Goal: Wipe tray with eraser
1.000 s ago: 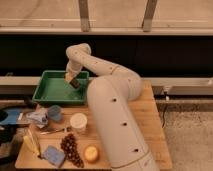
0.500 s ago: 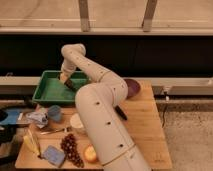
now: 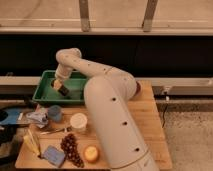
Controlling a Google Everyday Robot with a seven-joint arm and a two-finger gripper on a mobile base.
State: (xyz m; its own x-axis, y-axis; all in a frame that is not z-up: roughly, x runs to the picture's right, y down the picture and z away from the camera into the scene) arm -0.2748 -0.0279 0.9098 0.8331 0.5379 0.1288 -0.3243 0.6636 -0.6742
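While arm arcs over from 5 o'clock, gripper (image 3: 58, 84) is over tray (image 3: 44, 93), toward its left half. Fingers grip dark eraser (image 3: 63, 91); contact with tray floor unclear. Tray lies at 10 o'clock on tabletop (image 3: 150, 125). Below tray: blue cup (image 3: 55, 113), white cup (image 3: 78, 121), grapes (image 3: 70, 148), orange fruit (image 3: 91, 153), blue sponge (image 3: 53, 155) at 7 o'clock.

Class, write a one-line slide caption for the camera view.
Robot arm's gripper reaches over the green tray on a wooden table.
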